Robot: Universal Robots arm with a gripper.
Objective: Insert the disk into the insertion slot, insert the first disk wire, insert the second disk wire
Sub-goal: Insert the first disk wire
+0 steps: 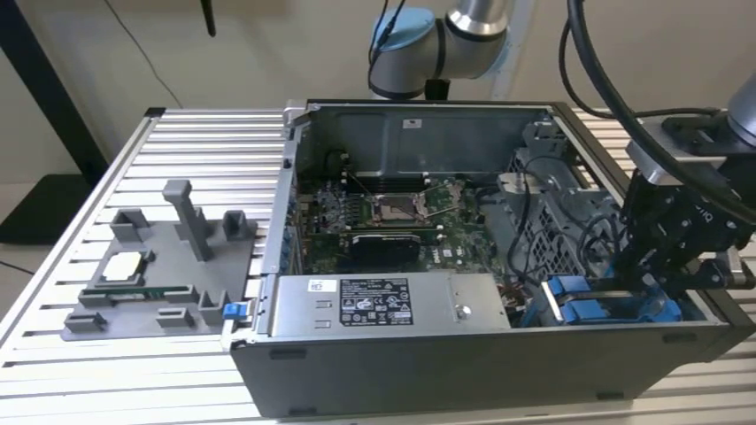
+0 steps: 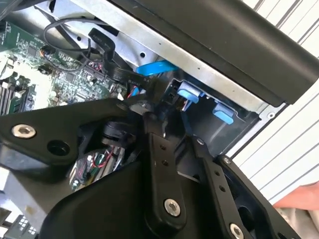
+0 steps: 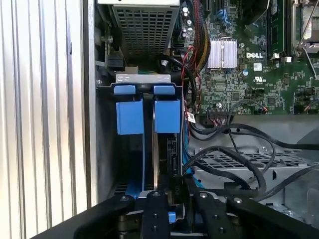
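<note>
The disk (image 3: 155,149) stands on edge inside the insertion slot (image 3: 107,149), a grey cage at the case's front corner on the exterior view's right. Its blue carrier tabs (image 3: 167,115) show at the cage's end. My gripper (image 3: 172,174) reaches down into that cage beside the disk. In the second wrist view my gripper (image 2: 167,112) is drawn together on the black plug (image 2: 172,95) of a disk wire, right by the blue tabs (image 2: 189,92). I cannot tell whether it is the first or the second wire. In the exterior view my gripper (image 1: 650,285) hangs over the blue carrier parts (image 1: 585,310).
A grey labelled power-supply box (image 1: 390,305) lies along the case's front, with the motherboard (image 1: 390,212) behind it. Black cables (image 3: 239,164) loop over a perforated metal cage beside the slot. A grey fixture (image 1: 165,266) stands on the slatted table. A hand (image 2: 301,199) shows beyond the case's wall.
</note>
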